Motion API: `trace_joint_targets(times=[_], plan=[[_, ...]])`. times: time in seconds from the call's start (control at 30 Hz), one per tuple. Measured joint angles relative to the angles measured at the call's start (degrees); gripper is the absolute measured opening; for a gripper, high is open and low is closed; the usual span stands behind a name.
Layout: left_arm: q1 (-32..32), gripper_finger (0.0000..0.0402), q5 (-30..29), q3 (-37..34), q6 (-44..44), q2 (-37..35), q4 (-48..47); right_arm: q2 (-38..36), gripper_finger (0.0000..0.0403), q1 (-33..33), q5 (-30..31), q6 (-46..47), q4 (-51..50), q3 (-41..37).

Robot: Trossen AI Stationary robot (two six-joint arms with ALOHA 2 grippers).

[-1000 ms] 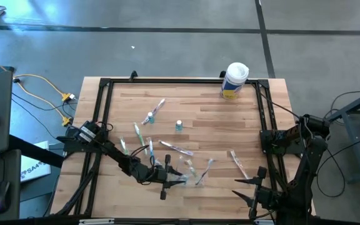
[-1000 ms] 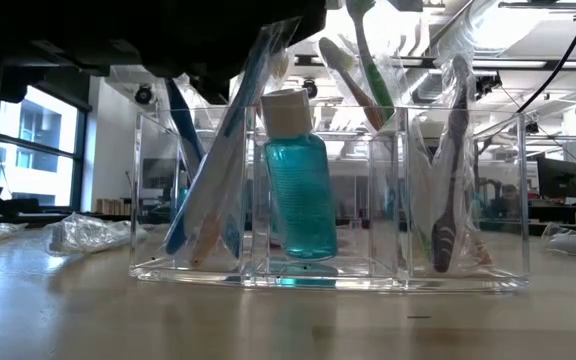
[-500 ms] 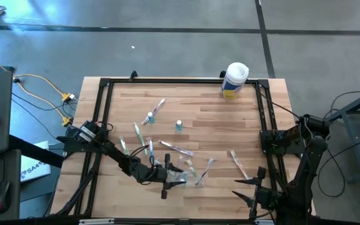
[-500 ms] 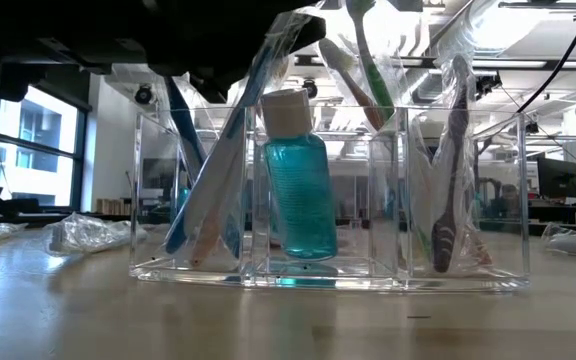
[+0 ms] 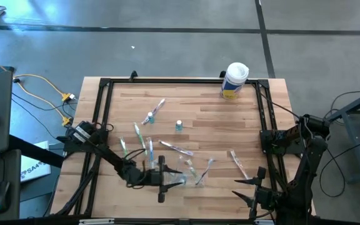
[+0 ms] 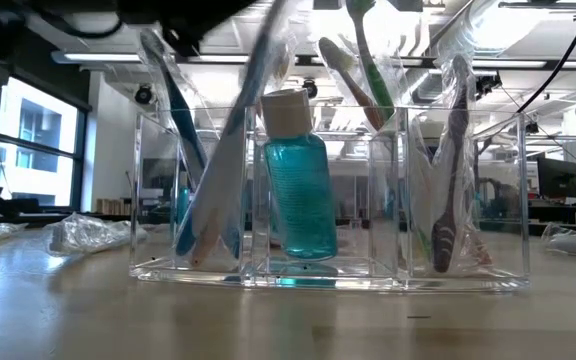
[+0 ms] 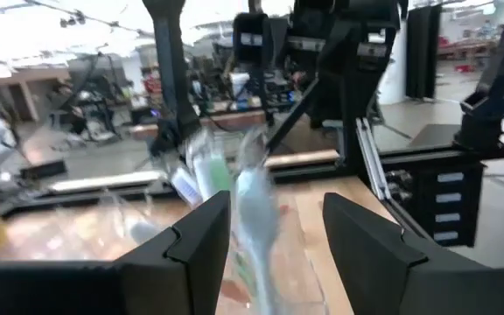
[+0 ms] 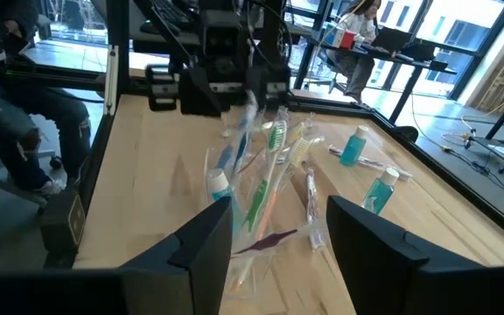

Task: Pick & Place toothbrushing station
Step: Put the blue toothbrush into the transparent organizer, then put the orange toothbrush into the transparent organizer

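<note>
The left gripper (image 5: 162, 179) is hovering near the front edge of the table (image 5: 230, 125), left of centre, its fingers (image 7: 204, 236) spread open around a wrapped toothbrush (image 7: 254, 206) standing in the clear holder (image 6: 328, 200). The holder (image 5: 181, 176) is sitting just right of that gripper, carrying several brushes and a teal bottle (image 6: 298, 190) in its middle compartment. More wrapped toothbrushes (image 5: 177, 148) are lying scattered across the middle of the table, with two small teal tubes (image 5: 179, 125) farther back toward the left. A white canister (image 5: 234, 80) is standing at the back edge, right of centre. The right gripper (image 5: 253, 190) is waiting at the front right corner, fingers apart and empty.
</note>
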Motion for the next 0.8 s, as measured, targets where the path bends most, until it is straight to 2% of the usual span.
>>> trace_joint_targets(times=[0.17,0.27,0.43,0.67,0.8], plan=[[-2.71,0.0184,-9.54,0.02,2.23,-1.28,-0.70,0.00,0.0180,0.00,0.00,0.00,0.00,0.00],[-3.76,0.0184,-13.18,0.02,3.92,-1.34,-0.37,0.00,0.0180,0.00,-0.04,0.00,0.00,0.00],[-4.68,0.0184,-13.85,1.01,5.36,-1.98,0.41,0.00,0.0180,-0.01,-1.21,-0.24,-0.02,0.00],[-4.59,0.0184,-13.88,5.91,10.93,-2.09,-0.46,0.00,0.0180,-0.02,-1.73,-1.29,0.04,0.00],[-5.14,0.0184,-14.08,10.00,14.95,-2.06,-0.64,-0.18,0.0180,-0.13,-7.18,-1.51,-0.14,0.00]])
